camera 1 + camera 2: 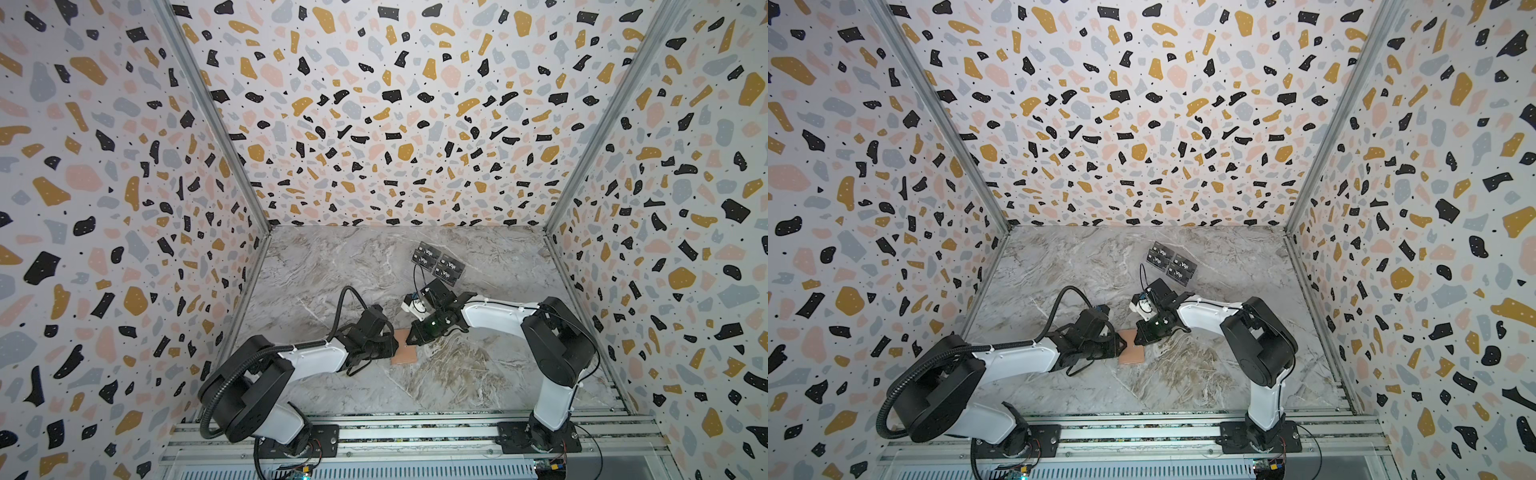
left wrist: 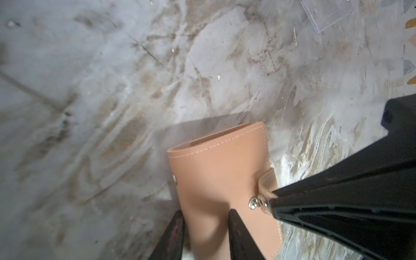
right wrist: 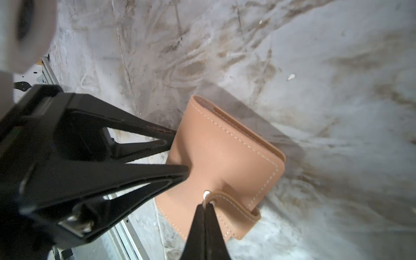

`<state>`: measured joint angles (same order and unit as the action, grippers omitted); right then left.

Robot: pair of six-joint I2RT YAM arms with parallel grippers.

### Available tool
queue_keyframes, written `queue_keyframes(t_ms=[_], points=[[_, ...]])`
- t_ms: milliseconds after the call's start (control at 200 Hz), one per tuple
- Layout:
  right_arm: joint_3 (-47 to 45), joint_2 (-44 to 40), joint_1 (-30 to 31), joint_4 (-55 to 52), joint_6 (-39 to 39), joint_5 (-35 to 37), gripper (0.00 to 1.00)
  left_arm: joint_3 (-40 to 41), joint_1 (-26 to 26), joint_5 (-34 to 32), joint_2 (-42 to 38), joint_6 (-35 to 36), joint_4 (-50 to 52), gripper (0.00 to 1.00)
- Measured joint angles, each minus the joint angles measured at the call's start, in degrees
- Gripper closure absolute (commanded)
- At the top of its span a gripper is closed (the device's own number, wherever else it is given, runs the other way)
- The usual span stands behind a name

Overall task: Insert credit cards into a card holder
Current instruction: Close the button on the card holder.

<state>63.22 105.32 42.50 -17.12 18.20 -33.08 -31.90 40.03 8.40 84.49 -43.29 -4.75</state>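
My left jaws clamp the seemingly light, pliant peach leather-like card holder by its edge; right jaws pinch its floppy snap strap.

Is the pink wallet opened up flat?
No, the card holder is folded shut, with the right claw pinching its snap strap.
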Motion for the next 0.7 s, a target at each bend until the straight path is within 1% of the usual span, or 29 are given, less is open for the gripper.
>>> queue_keyframes(t_ms=[696], points=[[2.8, 1.7, 0.6, -3.4, -1.9, 0.6, 1.0, 0.0, 0.0, 0.0, 0.0, 0.0, 0.0, 0.65]])
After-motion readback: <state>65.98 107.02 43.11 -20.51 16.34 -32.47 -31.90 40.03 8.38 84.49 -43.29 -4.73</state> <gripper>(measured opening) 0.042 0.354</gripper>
